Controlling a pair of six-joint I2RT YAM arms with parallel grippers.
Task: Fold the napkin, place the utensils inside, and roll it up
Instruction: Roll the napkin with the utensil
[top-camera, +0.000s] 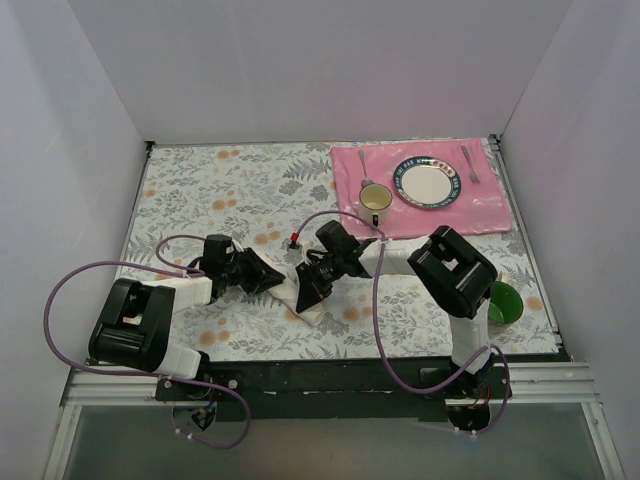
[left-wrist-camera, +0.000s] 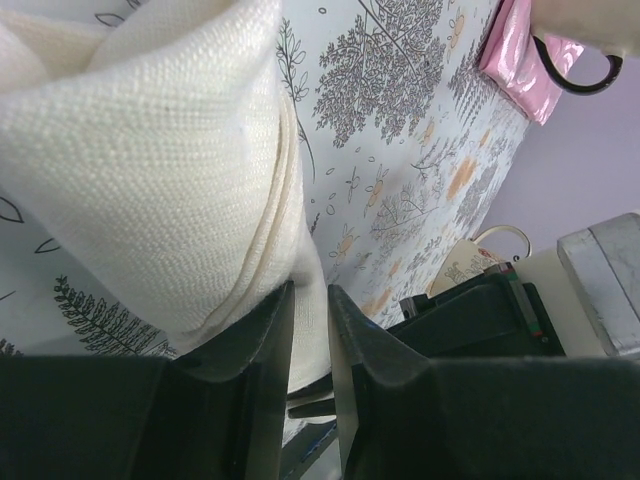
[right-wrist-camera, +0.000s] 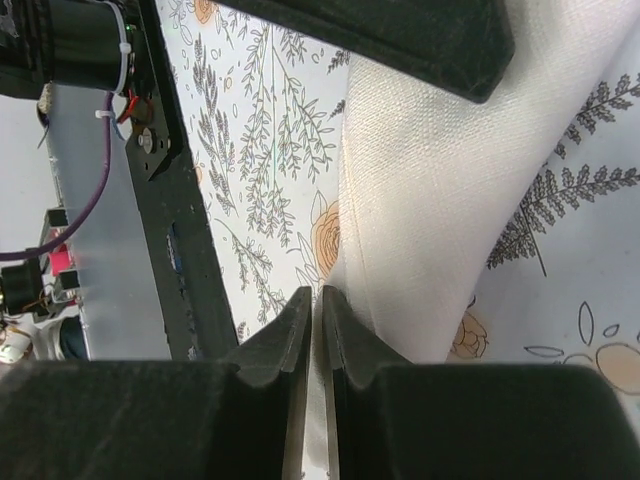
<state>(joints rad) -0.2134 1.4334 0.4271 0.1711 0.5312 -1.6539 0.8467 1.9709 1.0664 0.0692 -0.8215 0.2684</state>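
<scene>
The off-white, creased cloth napkin (left-wrist-camera: 150, 170) lies between the two tools on the grey floral-print table (top-camera: 200, 190), enclosed by plain white walls (top-camera: 300, 60). The left tool (left-wrist-camera: 310, 298) is part open at its folded edge; the right tool (right-wrist-camera: 317, 300), facing it, pinches the opposite edge.

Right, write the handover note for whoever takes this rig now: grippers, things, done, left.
Left gripper: part open at an edge of the napkin.
Right gripper: shut on the napkin, from the opposite side.
Napkin: folded into a thick bundle on the table, between the two arms.
Knife: not in view; possibly inside the cloth, cannot tell.
Done: the fold, by the look of it.
Left: check the knife is in, then finish the roll.
</scene>
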